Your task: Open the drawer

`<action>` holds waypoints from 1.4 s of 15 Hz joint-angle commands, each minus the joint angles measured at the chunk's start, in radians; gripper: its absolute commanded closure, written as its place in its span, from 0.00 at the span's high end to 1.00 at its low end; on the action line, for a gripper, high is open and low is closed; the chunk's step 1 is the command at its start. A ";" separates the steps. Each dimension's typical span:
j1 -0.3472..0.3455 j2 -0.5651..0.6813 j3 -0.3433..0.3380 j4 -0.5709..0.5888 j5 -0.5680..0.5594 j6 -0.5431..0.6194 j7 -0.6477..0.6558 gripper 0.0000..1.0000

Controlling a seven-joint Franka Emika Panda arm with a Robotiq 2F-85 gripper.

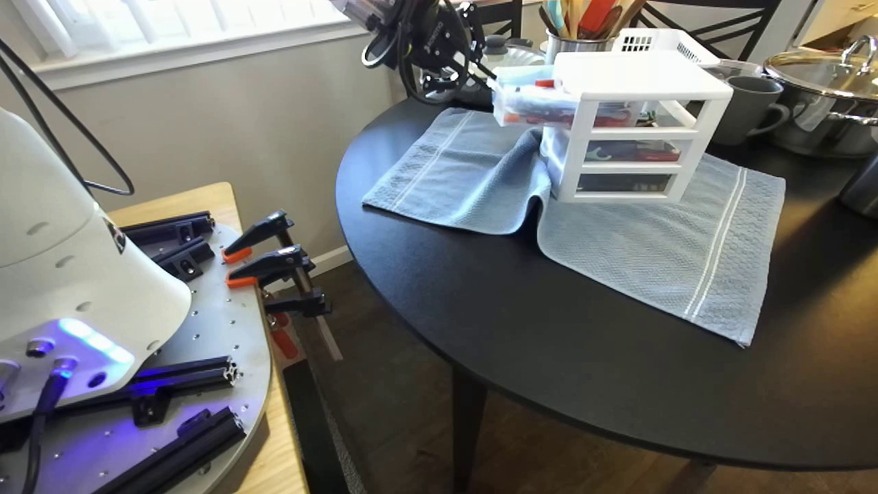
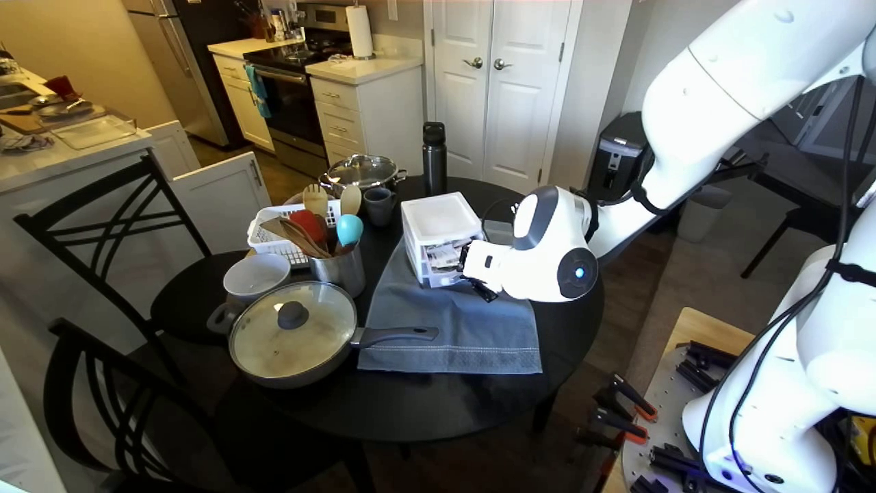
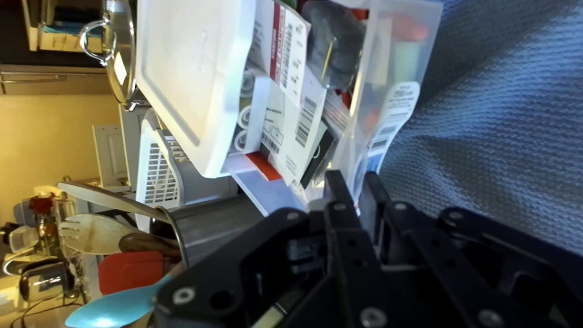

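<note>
The small white three-tier drawer unit [image 1: 641,74] stands on the table and also shows in an exterior view [image 2: 441,213] and the wrist view [image 3: 191,68]. Its topmost drawer [image 1: 516,113] is pulled well out, tilted slightly down at the front. In the wrist view the drawer [image 3: 405,54] holds paper packets, labels and small items. My gripper [image 3: 356,177] is at one end of the drawer's front wall, one finger inside and one outside, closed to a narrow gap on the wall. The gripper [image 1: 490,74] is partly hidden by the wrist in an exterior view [image 2: 472,274].
The unit stands on a rumpled blue-grey towel [image 1: 658,240]. A metal holder with utensils [image 2: 340,270], a white basket [image 2: 277,241], a lidded pan [image 2: 294,335], a mug [image 1: 751,103], a glass-lidded pot [image 1: 823,123] and a dark bottle [image 2: 434,161] stand around it.
</note>
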 commanded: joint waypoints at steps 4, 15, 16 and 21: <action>0.011 -0.033 -0.014 -0.062 0.237 0.182 -0.294 0.03; 0.033 -0.034 -0.019 -0.143 0.668 0.222 -0.778 0.41; 0.035 -0.041 -0.018 -0.150 0.701 0.227 -0.811 0.48; 0.042 -0.068 -0.017 -0.154 0.846 0.233 -0.933 0.80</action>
